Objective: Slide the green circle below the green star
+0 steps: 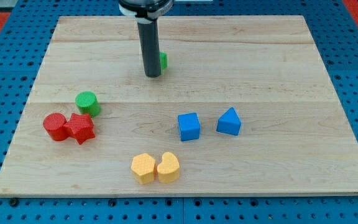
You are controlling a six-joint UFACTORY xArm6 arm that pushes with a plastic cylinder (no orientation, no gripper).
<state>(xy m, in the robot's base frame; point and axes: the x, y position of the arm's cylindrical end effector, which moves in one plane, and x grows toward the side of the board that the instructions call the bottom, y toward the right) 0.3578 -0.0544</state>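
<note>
The green circle (87, 102) is a short cylinder at the view's left, just above the red blocks. The green star (163, 60) is near the view's top centre, mostly hidden behind my rod; only a sliver of green shows at the rod's right. My tip (152, 75) rests on the board right beside the green star, at its left and slightly below. The tip is far from the green circle, up and to the right of it.
A red circle (55, 126) and a red star (79, 128) touch each other below the green circle. A blue cube (189, 126) and a blue triangular block (229, 121) sit right of centre. Two yellow blocks (143, 168) (168, 167) lie side by side near the view's bottom.
</note>
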